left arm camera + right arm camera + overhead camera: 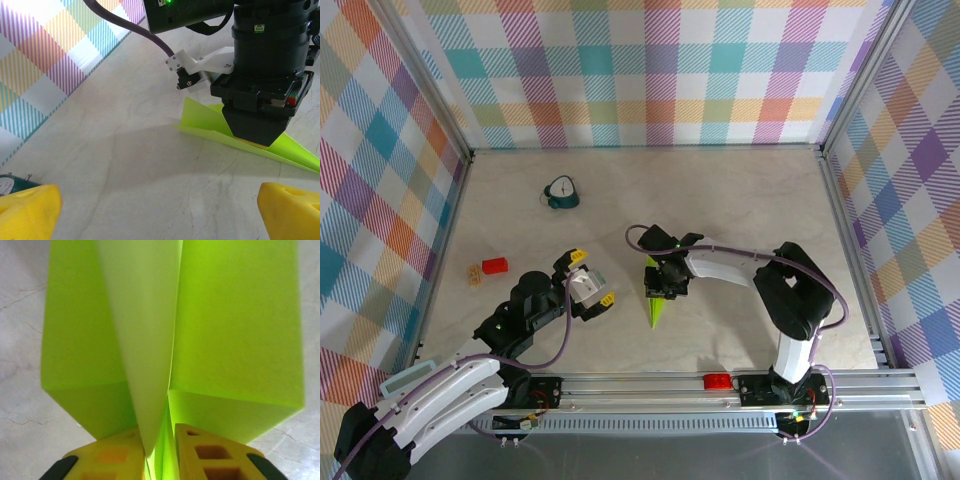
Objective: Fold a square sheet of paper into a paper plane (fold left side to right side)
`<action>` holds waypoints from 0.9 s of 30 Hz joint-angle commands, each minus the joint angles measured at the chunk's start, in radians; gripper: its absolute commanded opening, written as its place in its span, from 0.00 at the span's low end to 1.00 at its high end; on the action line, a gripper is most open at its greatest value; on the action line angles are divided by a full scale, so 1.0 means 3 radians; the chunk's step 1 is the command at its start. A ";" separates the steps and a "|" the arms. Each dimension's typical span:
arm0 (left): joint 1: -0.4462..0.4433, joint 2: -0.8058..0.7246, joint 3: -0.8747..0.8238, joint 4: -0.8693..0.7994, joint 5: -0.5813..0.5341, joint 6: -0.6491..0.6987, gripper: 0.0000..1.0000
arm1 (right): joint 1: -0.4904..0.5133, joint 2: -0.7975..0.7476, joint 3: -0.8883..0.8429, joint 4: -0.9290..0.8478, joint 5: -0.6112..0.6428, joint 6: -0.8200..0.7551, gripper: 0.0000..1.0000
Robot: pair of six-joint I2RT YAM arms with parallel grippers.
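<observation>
Obs: right pincer (159,460) is closing on the centre keel of the paper plane (235,325), with the wings spread to either side. How firm the pinch will be cannot be judged from this close. The left pincer (593,277) has its fingers wide apart, holds nothing, and sits just left of the plane. The plane lies mid-tabletop (740,200), nose toward the arm bases.

Risk: the thin paper may slip or the keel may crumple if the pinch is weak or off-centre, and the wings could spring open.

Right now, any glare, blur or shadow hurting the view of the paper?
Top external: even light, sharp; paper plane small, partly under the right gripper. Left wrist: sharp, soft shadow on the table beside it. Right wrist: very close, centre fold pale and washed, fingers soft.
</observation>
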 commanded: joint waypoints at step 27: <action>0.0023 -0.0047 -0.0070 0.0013 0.0049 0.0004 1.00 | -0.0437 0.0635 0.1544 -0.1311 0.0624 -0.0782 0.00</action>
